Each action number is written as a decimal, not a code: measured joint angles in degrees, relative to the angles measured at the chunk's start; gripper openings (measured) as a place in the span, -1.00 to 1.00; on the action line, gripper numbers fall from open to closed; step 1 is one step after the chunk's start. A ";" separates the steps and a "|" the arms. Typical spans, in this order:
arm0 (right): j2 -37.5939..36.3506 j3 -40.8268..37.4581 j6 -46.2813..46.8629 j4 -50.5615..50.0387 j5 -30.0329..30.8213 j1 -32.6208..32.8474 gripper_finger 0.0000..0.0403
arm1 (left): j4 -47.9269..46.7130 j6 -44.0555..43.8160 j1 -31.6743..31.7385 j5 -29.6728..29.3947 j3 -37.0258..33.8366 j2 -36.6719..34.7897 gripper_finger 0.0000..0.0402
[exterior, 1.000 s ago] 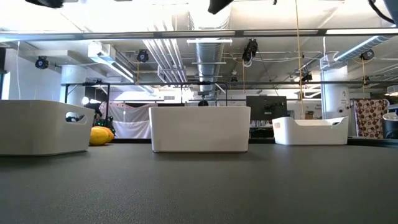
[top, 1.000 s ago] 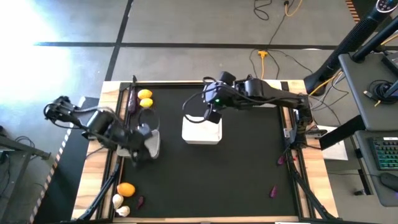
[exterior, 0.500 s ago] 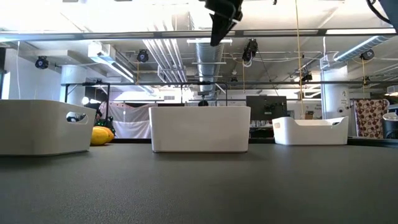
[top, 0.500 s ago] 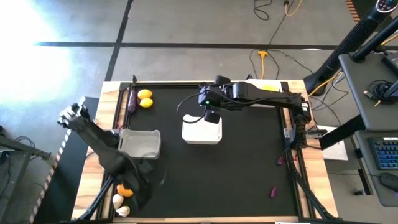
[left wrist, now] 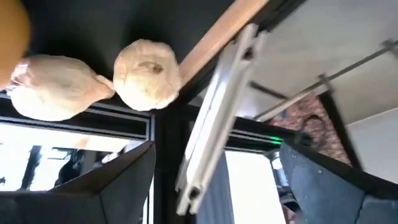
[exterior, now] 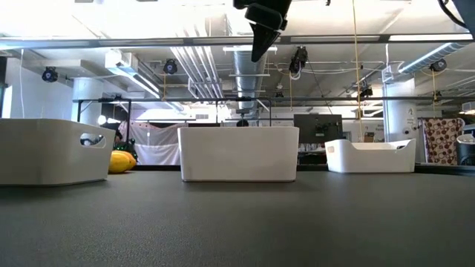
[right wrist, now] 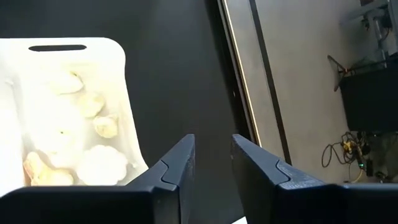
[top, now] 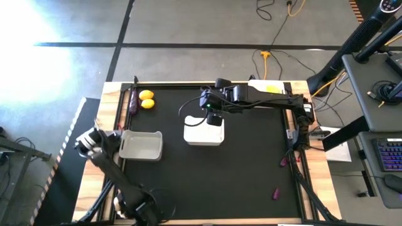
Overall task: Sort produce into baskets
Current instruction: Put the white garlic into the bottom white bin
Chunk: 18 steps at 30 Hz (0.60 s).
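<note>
At the left end of the black counter (top: 251,169) our left tool (left wrist: 217,155) is spread wide and holds nothing. Just ahead of it, at the counter's wooden edge, lie two white papery garlic bulbs (left wrist: 146,74), touching or nearly so, with the rim of an orange fruit (left wrist: 11,31) beside the farther one. We judge the step in hand to be a pick of loose garlic. The next move calls for centring the wide fingers over one bulb and coming down without nudging its neighbour or catching the edge rail close by. Beyond that tool stands a white rounded-rectangular plastic basket (top: 141,145) that looks empty to us. Farther off, at the far corner, two round yellow lemons (top: 147,99) lie beside a dark purple eggplant (top: 132,100). Our right tool (right wrist: 212,140) hovers above a second white plastic basket (top: 196,137) at mid-counter, fingers drawn narrow with nothing between them. Several white garlic bulbs (right wrist: 99,165) already lie in the basket beneath it, so we take that for the garlic bin, well apart from the left tool. From counter level a third white basket (exterior: 371,156) shows. Well to the right tool's far side, small purple pieces (top: 276,193) lie near the counter's edge, unsorted, and little bars the way to them.
</note>
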 joint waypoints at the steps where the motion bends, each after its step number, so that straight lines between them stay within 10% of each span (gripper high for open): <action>1: 0.00 0.03 0.48 -0.24 0.00 0.04 -0.53 | -0.02 0.16 -0.47 0.31 0.11 0.96 0.63; 18: 0.00 0.03 11.42 -1.92 -0.46 1.85 -0.52 | -7.83 0.54 -3.67 -5.83 -0.04 4.81 0.63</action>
